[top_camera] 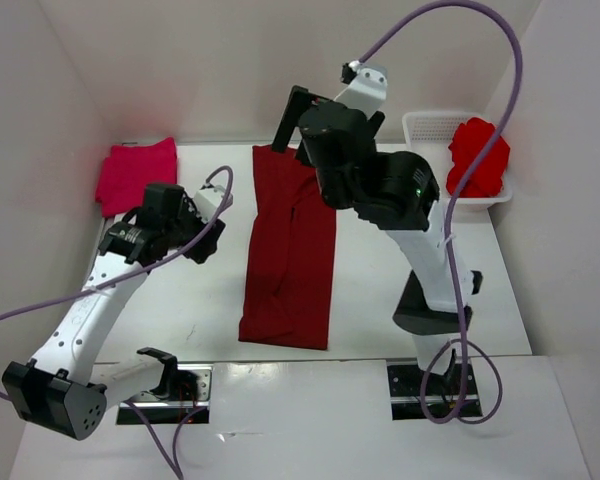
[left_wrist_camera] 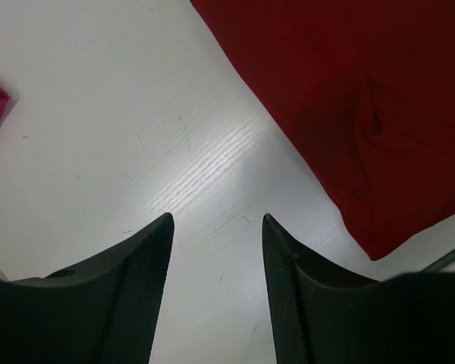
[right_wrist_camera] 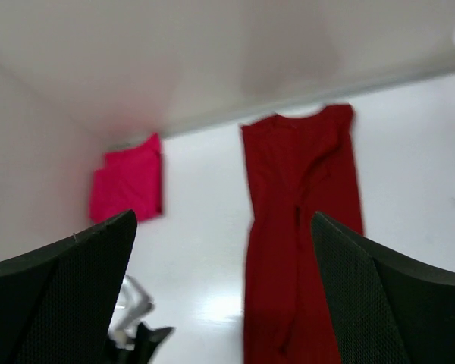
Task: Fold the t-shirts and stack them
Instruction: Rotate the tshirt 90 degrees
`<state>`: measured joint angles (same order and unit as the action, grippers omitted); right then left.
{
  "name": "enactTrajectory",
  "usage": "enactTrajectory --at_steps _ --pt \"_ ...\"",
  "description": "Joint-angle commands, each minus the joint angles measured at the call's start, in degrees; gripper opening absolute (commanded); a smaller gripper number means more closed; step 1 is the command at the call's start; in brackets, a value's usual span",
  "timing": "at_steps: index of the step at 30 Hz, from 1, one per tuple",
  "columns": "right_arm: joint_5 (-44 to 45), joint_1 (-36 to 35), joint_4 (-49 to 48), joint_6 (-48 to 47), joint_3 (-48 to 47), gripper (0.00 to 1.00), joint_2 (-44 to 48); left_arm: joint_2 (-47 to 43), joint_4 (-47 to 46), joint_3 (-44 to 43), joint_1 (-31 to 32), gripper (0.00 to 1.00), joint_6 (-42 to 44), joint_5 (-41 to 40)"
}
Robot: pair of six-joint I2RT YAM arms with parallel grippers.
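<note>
Left gripper (left_wrist_camera: 216, 220) is spread, nothing gripped, over table (left_wrist_camera: 98, 114) just beside the maroon t-shirt (left_wrist_camera: 364, 91); right gripper (right_wrist_camera: 224, 216) is spread wide, empty.

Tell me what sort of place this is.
Probably a robot lab test cell: white panels wall in a white table, two arms are bolted at its near edge, and red t-shirts lie staged, one in a basket.
</note>
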<state>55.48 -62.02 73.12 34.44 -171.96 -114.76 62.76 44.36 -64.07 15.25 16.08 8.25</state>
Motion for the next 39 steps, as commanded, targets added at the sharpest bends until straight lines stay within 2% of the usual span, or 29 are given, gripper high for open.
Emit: enactTrajectory --at_steps 1,2,3,4,5,6,8,9,11,15,20,21,23,25,28,30,34,39 --pt "2.9 -0.5 0.8 10.2 20.6 1.0 2.5 -0.9 0.8 -2.5 -2.8 0.58 -2.1 5.3" --pt "3.8 -0.5 -1.8 14.7 38.6 1.0 11.5 -1.4 0.8 -2.5 -3.5 0.58 -2.1 5.9" --pt "2.6 0.2 -7.5 15.1 49.4 1.0 17.5 -1.4 0.8 -2.5 -3.5 0.59 -2.1 6.5" --pt "-0.9 1.3 -15.3 13.2 60.1 1.0 24.3 -1.9 0.8 -1.7 -4.2 0.59 -2.1 6.5" --pt "-5.1 4.3 -29.0 13.2 79.2 1.0 31.6 -1.9 0.8 -1.7 -4.2 0.6 -2.1 6.5" --pt "-12.0 5.9 -34.0 14.9 87.0 0.98 45.2 -1.9 0.8 -1.1 -4.2 0.6 -2.1 6.5" --pt "-13.8 7.7 -37.9 17.4 99.6 0.97 53.9 -2.5 0.8 -1.1 -4.7 0.6 -2.1 5.9" --pt "-13.8 7.7 -36.3 18.1 101.0 0.97 56.8 -1.7 0.8 -1.1 -4.7 0.6 -2.1 5.9" --pt "-13.8 7.7 -33.6 18.1 103.0 0.98 56.8 0.2 0.8 -1.6 -4.7 0.6 -2.7 5.4" --pt "-20.8 6.7 -32.3 21.3 108.0 0.98 54.6 3.4 0.8 -3.7 -4.7 0.6 -3.2 5.4" --pt "-29.5 5.7 -32.3 32.2 121.9 0.9 55.2 4.1 2.5 -2.6 -4.7 0.62 -1.1 4.1" --pt "-31.7 4.6 -32.9 33.4 125.7 0.86 53.7 4.1 2.5 -2.6 -4.7 0.62 -0.4 3.4" --pt "-33.3 2.9 -33.6 36.7 128.3 0.83 50.8 1.9 3.1 -2.6 -4.7 0.62 1.7 1.0" --pt "-33.9 -0.8 -32.7 38.4 128.3 0.83 43.7 -0.7 3.1 -1.3 -4.7 0.63 3.5 0.5" --pt "-34.0 -6.5 -31.0 39.9 123.9 0.8 32.8 -8.2 2.4 1.3 -2.6 0.72 7.7 1.3" --pt "-34.6 -10.0 -32.6 39.9 121.1 0.75 28.1 -8.3 1.9 1.3 -1.4 0.72 7.0 1.3" --pt "-35.2 -12.4 -29.5 41.7 115.8 0.72 16.0 -7.7 -1.0 3.7 -1.4 0.73 3.6 3.5" --pt "-38.2 -12.4 -36.2 41.7 122.1 0.69 20.2 -8.8 -1.6 4.9 -1.4 0.73 3.0 5.8"
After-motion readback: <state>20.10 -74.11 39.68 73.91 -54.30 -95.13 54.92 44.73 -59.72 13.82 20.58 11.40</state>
